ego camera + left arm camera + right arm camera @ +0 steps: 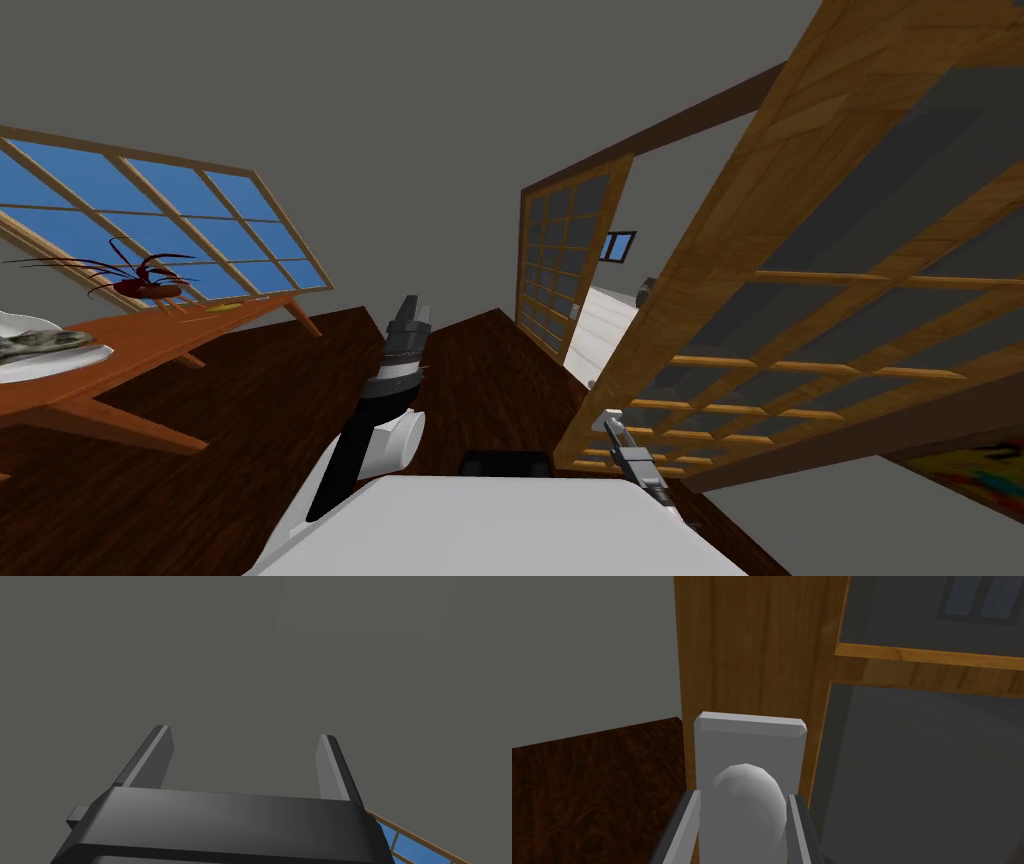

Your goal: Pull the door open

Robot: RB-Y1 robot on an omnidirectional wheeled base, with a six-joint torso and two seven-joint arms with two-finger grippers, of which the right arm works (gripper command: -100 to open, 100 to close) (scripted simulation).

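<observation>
Door (752, 651) finished in warm, grained wood; panes (922, 776) rendered dark and matt. Knob (749, 801) rendered smooth pale grey with soft sheen; backplate (747, 736) flat matt grey. Floor (587, 786) laid in dark, strongly figured wood.

The picture's edge cuts off part of the grey knob (747, 801).

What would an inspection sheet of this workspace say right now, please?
Surface: dark wood floor.
Job's things: wooden lattice door, apparently partly open; grey knob on a grey backplate at its edge.
Clutter: wooden table bearing a white plate and a red spidery object.
Grippers: right gripper, jaws shut on the knob; left gripper, raised, jaws open, holding nothing.
Cables: nothing seen.
Surroundings: grey walls, blue-paned window, second lattice leaf.
</observation>
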